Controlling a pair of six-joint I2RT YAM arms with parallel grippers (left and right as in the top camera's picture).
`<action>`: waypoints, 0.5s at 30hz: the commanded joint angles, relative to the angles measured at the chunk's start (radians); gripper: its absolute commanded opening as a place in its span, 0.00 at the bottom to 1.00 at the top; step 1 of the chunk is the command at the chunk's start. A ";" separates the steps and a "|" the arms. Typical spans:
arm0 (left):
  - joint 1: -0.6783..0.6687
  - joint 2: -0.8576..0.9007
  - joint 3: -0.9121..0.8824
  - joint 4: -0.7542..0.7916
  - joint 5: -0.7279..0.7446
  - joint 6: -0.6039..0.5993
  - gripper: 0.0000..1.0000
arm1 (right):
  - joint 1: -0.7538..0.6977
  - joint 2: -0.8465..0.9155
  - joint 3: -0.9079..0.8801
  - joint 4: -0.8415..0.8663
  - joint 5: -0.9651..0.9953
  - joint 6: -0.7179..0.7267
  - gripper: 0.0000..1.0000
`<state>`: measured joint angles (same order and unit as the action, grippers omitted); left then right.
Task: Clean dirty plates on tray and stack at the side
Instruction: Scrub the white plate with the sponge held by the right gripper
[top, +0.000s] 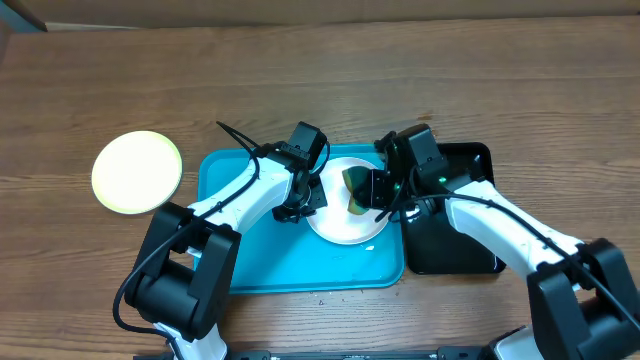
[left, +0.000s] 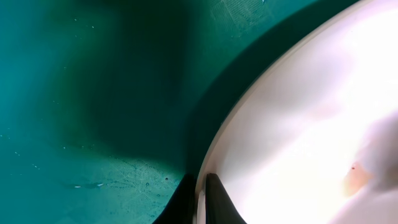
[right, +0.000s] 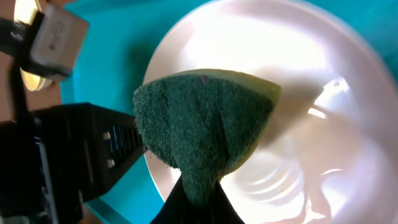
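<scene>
Overhead: tray (top: 250, 260) sits mid-worktop (top: 320, 80), long side toward the arms. Broad bare wood runs along the far side. Yellow plate (top: 137, 172) lies on the wood left of the tray, apart from its rim. Black tray (top: 460, 250) lies just beside the tray's right rim. White plate (top: 340, 222) is on the tray's right half, close to the far and right rims; the left half of the tray floor is open. Left tool (top: 305, 203) is at the plate's left edge. Right tool (top: 375, 192) reaches in from the right and holds a sponge (top: 356, 188) over the plate's far part. The two tools are near each other across the plate, with little room between them. Left wrist: left tool (left: 200, 200) is clamped on the white plate's rim, one finger on each side of the edge. A broad dark shadow lies on the tray floor along the rim. The plate surface is glossy and glare-washed, with a small brown smear (left: 354, 180) near the right edge of view. Right wrist: right tool (right: 198, 202) is closed on the sponge's lower corner, dark green scouring face toward the camera, yellow-green edge behind. The white plate below shows wet streaks and bright glare. The left arm's black body fills the left side, hard by the plate's rim.
</scene>
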<state>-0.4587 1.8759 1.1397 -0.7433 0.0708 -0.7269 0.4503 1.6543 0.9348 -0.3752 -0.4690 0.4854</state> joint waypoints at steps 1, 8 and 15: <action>-0.006 0.087 -0.065 -0.029 -0.097 -0.010 0.04 | 0.019 0.009 -0.010 0.035 -0.056 0.006 0.04; -0.006 0.087 -0.065 -0.031 -0.096 -0.010 0.04 | 0.044 0.058 -0.020 0.071 -0.056 0.018 0.04; -0.006 0.087 -0.065 -0.033 -0.096 -0.010 0.04 | 0.072 0.119 -0.019 0.138 -0.057 0.047 0.04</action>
<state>-0.4587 1.8759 1.1397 -0.7437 0.0708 -0.7269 0.5087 1.7592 0.9234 -0.2565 -0.5102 0.5175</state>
